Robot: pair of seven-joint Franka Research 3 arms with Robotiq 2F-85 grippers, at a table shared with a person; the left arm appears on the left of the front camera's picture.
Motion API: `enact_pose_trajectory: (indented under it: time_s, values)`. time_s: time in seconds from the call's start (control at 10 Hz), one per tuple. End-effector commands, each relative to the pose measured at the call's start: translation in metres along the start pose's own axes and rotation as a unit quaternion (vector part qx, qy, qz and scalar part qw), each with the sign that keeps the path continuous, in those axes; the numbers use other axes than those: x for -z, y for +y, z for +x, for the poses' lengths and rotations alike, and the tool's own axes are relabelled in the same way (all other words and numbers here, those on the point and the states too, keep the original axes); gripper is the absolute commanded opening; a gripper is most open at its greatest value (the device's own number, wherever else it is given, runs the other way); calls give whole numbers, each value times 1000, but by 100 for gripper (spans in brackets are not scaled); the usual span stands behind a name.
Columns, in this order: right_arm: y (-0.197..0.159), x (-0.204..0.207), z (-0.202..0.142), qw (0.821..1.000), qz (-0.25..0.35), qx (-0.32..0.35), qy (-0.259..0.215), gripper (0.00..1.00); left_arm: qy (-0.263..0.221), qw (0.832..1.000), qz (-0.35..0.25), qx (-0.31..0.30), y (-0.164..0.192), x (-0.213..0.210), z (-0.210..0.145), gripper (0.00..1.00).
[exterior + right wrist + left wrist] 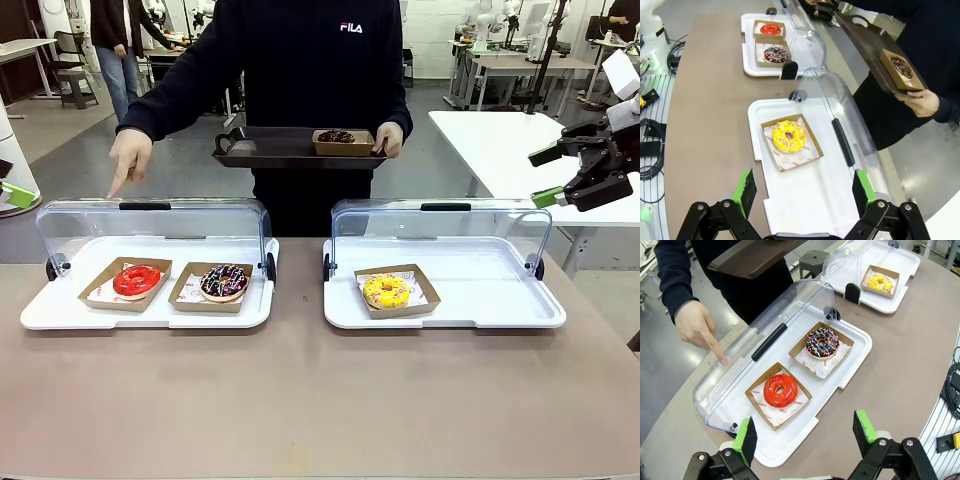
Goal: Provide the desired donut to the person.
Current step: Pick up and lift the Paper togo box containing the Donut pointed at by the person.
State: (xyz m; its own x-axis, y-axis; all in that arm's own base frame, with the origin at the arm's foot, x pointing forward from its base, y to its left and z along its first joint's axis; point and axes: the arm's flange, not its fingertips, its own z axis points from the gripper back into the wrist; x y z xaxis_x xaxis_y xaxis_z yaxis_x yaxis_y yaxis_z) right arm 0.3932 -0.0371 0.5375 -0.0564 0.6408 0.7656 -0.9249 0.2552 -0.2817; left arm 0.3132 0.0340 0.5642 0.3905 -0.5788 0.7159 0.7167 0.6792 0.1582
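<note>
The person stands across the table and points a finger down at the clear lid above the red donut. A chocolate sprinkled donut sits beside it on the left white tray. A yellow donut lies on the right white tray. The person's other hand holds a dark tray carrying a boxed chocolate donut. My left gripper hovers open at the table's left end, short of the red donut. My right gripper hangs open, high at the right, well clear of the yellow donut.
Both clear lids stand swung up at the far side of the trays, the right lid included. Each donut lies in a brown paper box. A white table stands behind on the right. Cables lie off the table's robot side.
</note>
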Motion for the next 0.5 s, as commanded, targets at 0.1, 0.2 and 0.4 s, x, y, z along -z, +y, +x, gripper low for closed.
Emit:
enact_pose_trajectory:
  time_s: [0.1,0.2,0.4]
  values:
    - [0,0,1,1000,-1,-6,-7,100,-1,1000,-1,-4,0,0,0,100]
    - [0,0,1,1000,-1,-6,-7,100,-1,1000,-1,-4,0,0,0,100]
    - [0,0,1,1000,-1,-6,-7,100,-1,1000,-1,-4,0,0,0,100]
